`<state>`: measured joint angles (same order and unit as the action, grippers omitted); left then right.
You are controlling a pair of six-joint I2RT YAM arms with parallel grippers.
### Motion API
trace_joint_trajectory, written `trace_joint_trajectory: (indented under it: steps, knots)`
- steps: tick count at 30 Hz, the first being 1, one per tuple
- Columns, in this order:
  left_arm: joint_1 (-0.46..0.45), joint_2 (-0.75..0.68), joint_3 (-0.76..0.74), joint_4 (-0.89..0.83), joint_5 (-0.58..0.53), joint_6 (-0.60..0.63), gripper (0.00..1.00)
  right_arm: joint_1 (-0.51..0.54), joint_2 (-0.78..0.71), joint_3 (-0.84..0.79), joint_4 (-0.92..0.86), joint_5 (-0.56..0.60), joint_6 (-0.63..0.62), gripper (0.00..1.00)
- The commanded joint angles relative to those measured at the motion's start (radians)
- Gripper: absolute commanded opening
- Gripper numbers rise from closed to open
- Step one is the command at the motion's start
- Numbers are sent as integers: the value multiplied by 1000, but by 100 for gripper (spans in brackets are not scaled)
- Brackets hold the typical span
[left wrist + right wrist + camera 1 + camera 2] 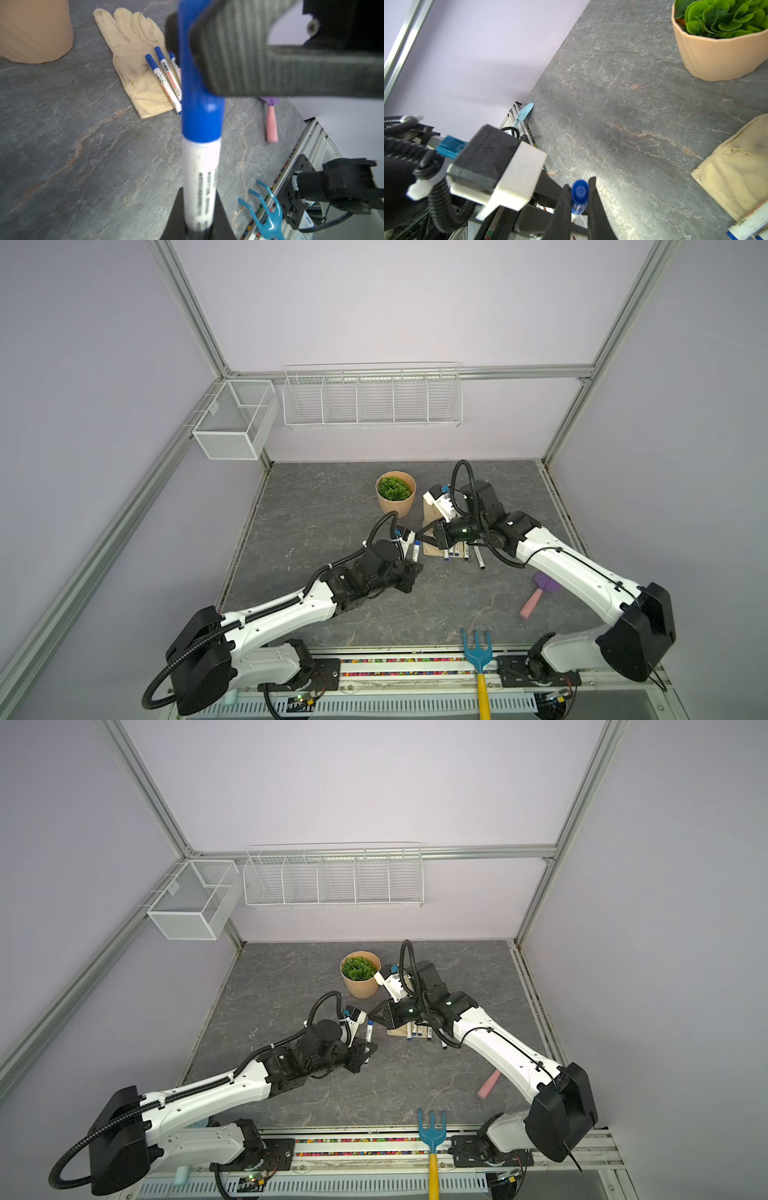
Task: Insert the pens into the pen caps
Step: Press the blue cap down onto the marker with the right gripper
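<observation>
Nearest the left wrist camera: pen [200, 182] held roughly upright, cap [202, 120] on it.
The left gripper [199, 218] was clamped low on the white barrel, evidently to leave the upper end free. The right gripper [580, 182] was pinching the blue cap across its end, a hold suited to pressing it home. Cap met barrel with no gap visible, so seating was judged complete or nearly so. In a top view the pair stood near the centre of the table [332, 531], with the plant pot [395, 499] at 11 o'clock and the glove [428, 522] at 3 o'clock. Three blue-capped pens [164, 72] lay side by side on the glove, apparently the finished lot. Two black-ended white pens [478, 558] lay just beyond; their caps could not be made out.
</observation>
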<state>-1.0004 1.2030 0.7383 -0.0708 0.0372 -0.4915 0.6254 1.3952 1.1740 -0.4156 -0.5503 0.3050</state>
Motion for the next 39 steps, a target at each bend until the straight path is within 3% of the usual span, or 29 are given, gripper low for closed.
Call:
trace_joint_trajectory:
  steps: [1,6,10,13,18,24,30,36,39]
  knots:
    - [-17,-5,9,423,-48,-46,0,11,-3,-58,-182,-31,32,18]
    - [-50,8,-62,427,-86,-62,0,4,-22,-22,-153,-2,54,31]
    - [-50,-13,-93,421,-113,-56,0,-1,-41,-25,-146,11,58,33]
    - [-49,-14,-104,422,-121,-63,0,-7,-57,-36,-139,11,69,31]
    - [-37,-16,-124,447,-147,-81,0,-7,-73,-65,-98,-6,89,16]
    - [-32,-2,-132,451,-154,-84,0,-20,-34,-41,-59,-11,93,12]
    - [-32,9,-131,459,-137,-79,0,-20,19,-22,21,-63,148,25]
    - [-30,23,-117,454,-125,-78,0,-13,22,-19,57,-91,172,29]
    - [-25,16,-128,464,-132,-89,0,-14,-25,-27,16,-17,155,31]
